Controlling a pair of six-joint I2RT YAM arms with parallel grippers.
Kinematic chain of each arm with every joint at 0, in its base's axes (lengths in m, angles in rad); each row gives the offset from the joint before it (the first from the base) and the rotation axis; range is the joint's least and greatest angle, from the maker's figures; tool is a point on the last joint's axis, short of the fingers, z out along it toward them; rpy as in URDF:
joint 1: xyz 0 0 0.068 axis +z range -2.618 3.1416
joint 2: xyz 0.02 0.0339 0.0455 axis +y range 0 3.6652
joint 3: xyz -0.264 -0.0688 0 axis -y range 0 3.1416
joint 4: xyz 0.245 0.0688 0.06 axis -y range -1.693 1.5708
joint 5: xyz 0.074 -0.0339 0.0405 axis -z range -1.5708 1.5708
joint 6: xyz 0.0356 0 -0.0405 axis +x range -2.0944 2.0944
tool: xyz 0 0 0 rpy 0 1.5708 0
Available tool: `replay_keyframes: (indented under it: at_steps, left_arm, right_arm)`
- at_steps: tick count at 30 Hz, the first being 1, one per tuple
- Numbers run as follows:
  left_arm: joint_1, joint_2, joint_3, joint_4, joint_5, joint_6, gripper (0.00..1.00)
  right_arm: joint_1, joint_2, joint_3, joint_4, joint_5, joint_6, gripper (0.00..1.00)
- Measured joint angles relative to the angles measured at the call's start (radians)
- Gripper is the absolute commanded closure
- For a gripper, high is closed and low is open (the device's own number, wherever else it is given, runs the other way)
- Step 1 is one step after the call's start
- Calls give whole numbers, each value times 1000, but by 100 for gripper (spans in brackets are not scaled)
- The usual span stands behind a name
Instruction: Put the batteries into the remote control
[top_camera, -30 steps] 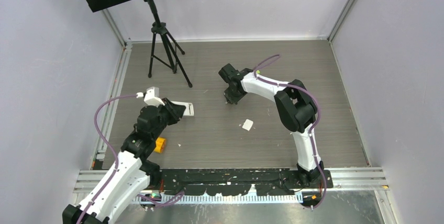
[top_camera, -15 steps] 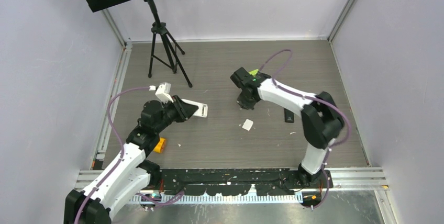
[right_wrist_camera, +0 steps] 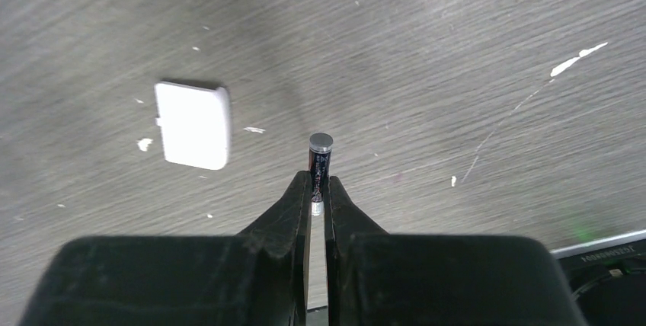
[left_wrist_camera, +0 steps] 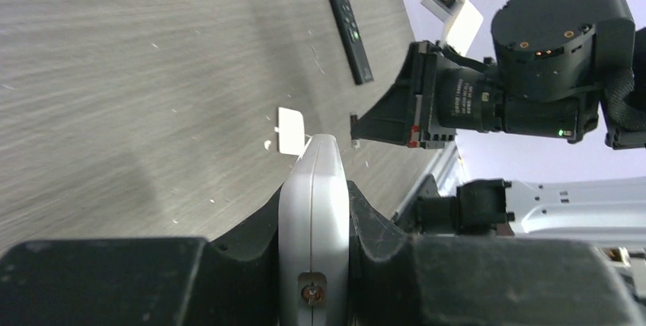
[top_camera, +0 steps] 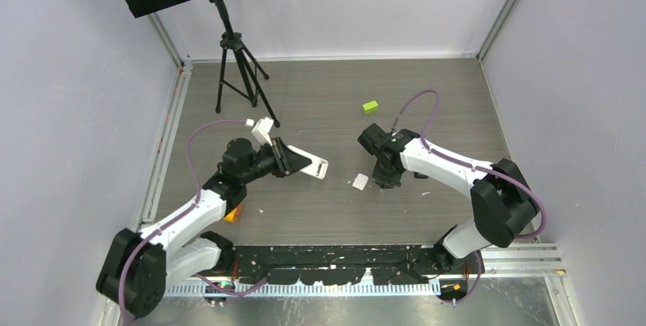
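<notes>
My left gripper (top_camera: 288, 160) is shut on a white remote control (top_camera: 308, 164) and holds it flat above the table, pointing right. In the left wrist view the remote (left_wrist_camera: 314, 212) sits clamped between the two fingers. My right gripper (top_camera: 383, 181) is shut on a slim dark battery with pale ends (right_wrist_camera: 319, 162), which sticks out past the fingertips just above the table. A small white battery cover (top_camera: 359, 181) lies flat between the two grippers; it also shows in the right wrist view (right_wrist_camera: 193, 124). No other batteries are in view.
A black remote (left_wrist_camera: 350, 33) lies on the table beyond the right gripper. A lime-green block (top_camera: 370, 106) sits at centre back, an orange block (top_camera: 233, 212) by the left arm. A black tripod (top_camera: 236, 75) stands at the back left. Walls enclose the table.
My left gripper has carried the white remote right, toward the centre. My right gripper has moved nearer and to the right, ending beside the white cover and uncovering the green block.
</notes>
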Motion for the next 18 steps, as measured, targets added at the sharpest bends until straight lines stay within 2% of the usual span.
replay_keyframes:
  at_steps: [4,7,9,18]
  left_arm:
    - [-34,93,3,66,33,-49,100]
    - [-42,119,4,87,48,-68,100]
    - [-42,121,5,98,53,-72,100]
    - [-42,101,16,91,45,-57,100]
  right_arm:
    - [0,18,-20,-1,-19,-31,85]
    - [0,46,-21,3,-30,-44,75]
    - [0,66,-23,8,-35,-52,72]
    - [0,110,-34,26,-36,-56,69]
